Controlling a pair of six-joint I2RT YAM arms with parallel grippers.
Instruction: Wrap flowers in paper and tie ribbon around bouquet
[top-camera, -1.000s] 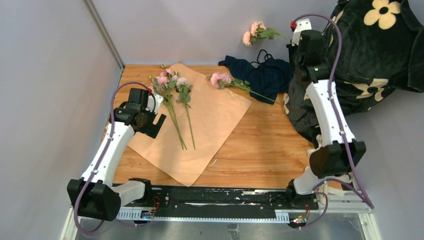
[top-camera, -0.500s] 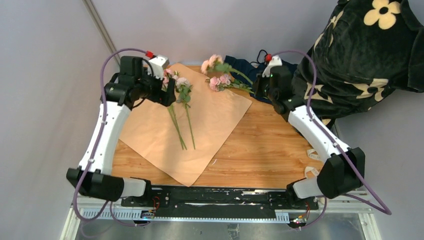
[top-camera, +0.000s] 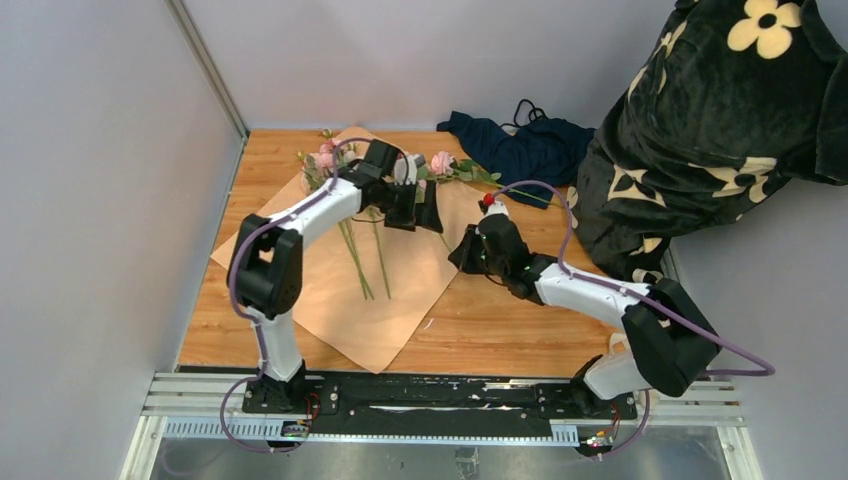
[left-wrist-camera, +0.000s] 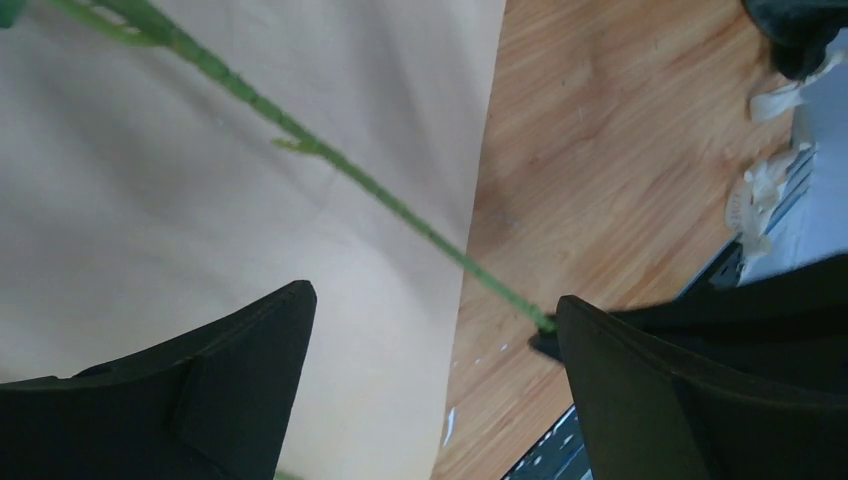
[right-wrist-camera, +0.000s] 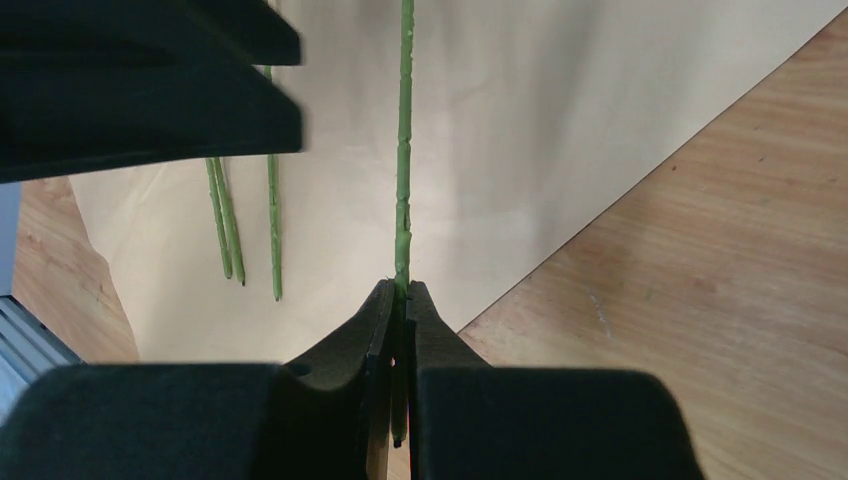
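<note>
Pinching flower stem (right-wrist-camera: 403, 150) at its very end, right claw (right-wrist-camera: 402, 290) could let it swivel; left claw (left-wrist-camera: 432, 298) wide, beside it.

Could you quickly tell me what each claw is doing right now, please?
Left claw: open, gripping nothing.
Right claw: shut on a flower stem.
</note>
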